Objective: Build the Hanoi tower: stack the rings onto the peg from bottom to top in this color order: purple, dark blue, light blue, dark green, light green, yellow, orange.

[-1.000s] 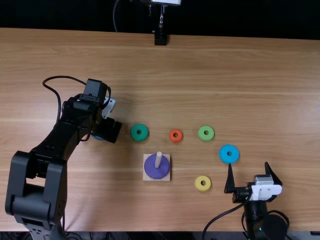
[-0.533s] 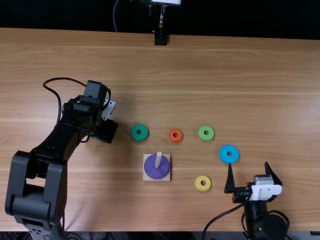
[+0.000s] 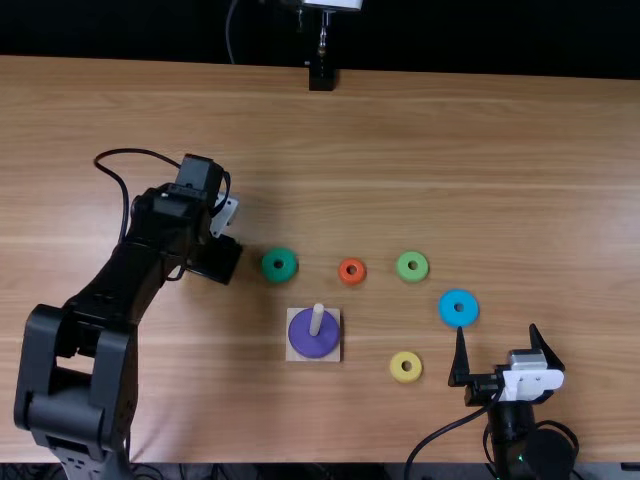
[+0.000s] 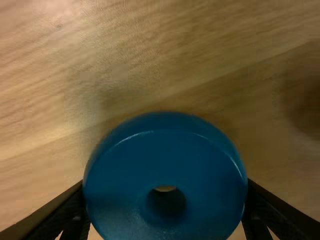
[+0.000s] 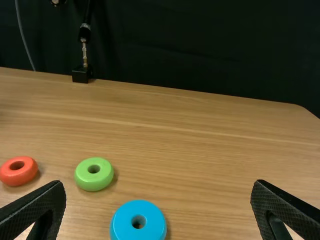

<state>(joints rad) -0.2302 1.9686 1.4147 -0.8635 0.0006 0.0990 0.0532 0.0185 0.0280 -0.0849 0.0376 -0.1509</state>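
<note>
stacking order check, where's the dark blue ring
In the left wrist view, the dark blue ring is held by the left tool, at the table's left side.

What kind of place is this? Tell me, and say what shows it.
Probably a robotics lab or test bench: a robot arm over a wooden table, a peg base among coloured rings, and a dark backdrop behind.

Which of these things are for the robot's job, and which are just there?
For the job:
- base, peg
- purple ring, around the peg
- dark blue ring, in the left hand
- light blue ring, dark green ring, light green ring, yellow ring, orange ring

Apparently not:
- black stand
- grey cable
</note>
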